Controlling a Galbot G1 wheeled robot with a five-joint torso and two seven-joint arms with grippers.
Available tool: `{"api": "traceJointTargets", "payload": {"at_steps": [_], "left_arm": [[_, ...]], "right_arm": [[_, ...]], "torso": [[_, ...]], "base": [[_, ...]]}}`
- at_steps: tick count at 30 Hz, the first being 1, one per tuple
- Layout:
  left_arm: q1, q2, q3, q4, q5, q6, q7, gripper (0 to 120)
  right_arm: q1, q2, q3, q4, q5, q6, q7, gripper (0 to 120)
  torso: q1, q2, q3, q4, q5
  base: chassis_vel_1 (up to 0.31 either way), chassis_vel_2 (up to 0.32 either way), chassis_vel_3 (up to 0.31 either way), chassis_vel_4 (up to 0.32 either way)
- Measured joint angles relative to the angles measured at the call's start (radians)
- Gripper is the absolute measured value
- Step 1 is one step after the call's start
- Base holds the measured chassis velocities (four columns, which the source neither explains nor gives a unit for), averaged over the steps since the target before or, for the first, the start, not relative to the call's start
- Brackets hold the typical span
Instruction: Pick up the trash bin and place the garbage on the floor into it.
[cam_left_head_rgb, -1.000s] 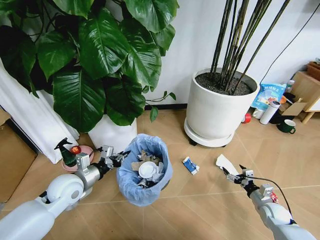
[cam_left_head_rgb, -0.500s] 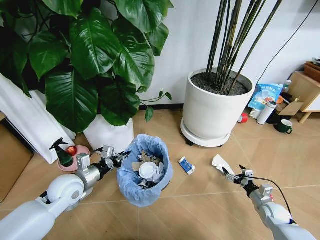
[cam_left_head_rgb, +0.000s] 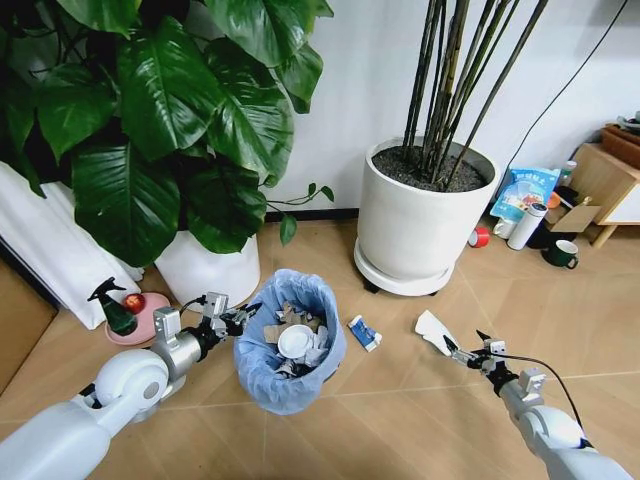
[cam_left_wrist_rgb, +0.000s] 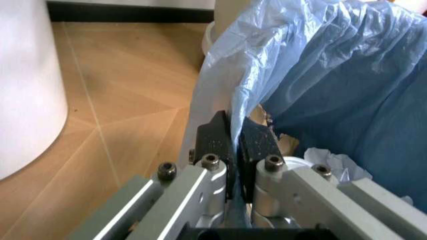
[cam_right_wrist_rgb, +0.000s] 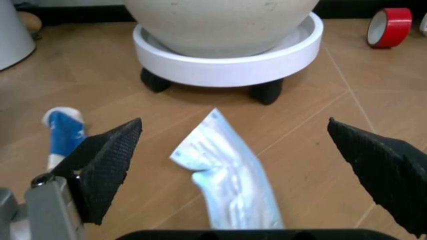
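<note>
Moved: whole head view has shifted; camera moved, tools look unchanged.
Left tool (cam_left_head_rgb: 243, 314): clamped on trash bin (cam_left_head_rgb: 290, 340) rim.
Right tool (cam_left_head_rgb: 462, 349): spread wide, just beside white wrapper (cam_left_head_rgb: 433, 330), right of bin.
Blue packet (cam_left_head_rgb: 363, 332): on floor, between bin and wrapper.
Advice: straddle wrapper's middle, then close.

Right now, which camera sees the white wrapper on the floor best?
The right wrist view: the white wrapper lies close up between the open right gripper fingers. The head view shows it small, ahead of that gripper. The left wrist view looks at the trash bin instead.
</note>
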Motion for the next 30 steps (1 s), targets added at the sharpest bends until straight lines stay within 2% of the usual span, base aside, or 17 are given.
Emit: {"api": "traceJointTargets", "payload": {"at_steps": [13,23,28,30], "left_arm": [[-0.002,-0.003,0.0,0.005,0.001,-0.001,0.001,0],[-0.003,0.0,-0.001,0.011,0.0,-0.001,0.002,0],[-0.016,0.014,0.012,0.018,-0.008,-0.001,0.006,0],[-0.021,0.026,0.02,0.023,-0.012,-0.001,0.008,0]], "right_arm": [[0.013,0.004,-0.007,-0.011,-0.024,0.035,-0.012,100],[0.036,0.008,-0.027,-0.024,-0.067,0.064,-0.054,100],[0.072,-0.007,-0.101,-0.024,-0.046,0.088,-0.149,100],[0.11,-0.011,-0.172,-0.025,-0.02,0.079,-0.225,100]], "torso": [[0.0,0.0,0.0,-0.0003,0.0002],[0.0,0.0,0.0,0.0003,-0.0001],[0.0,0.0,0.0,0.0001,0.0],[0.0,0.0,0.0,0.0001,-0.0002]], "base": [[-0.186,-0.004,0.185,-0.001],[0.004,-0.002,0.009,0.007],[0.0,0.0,0.0,0.0],[0.0,0.0,0.0,0.0]]}}
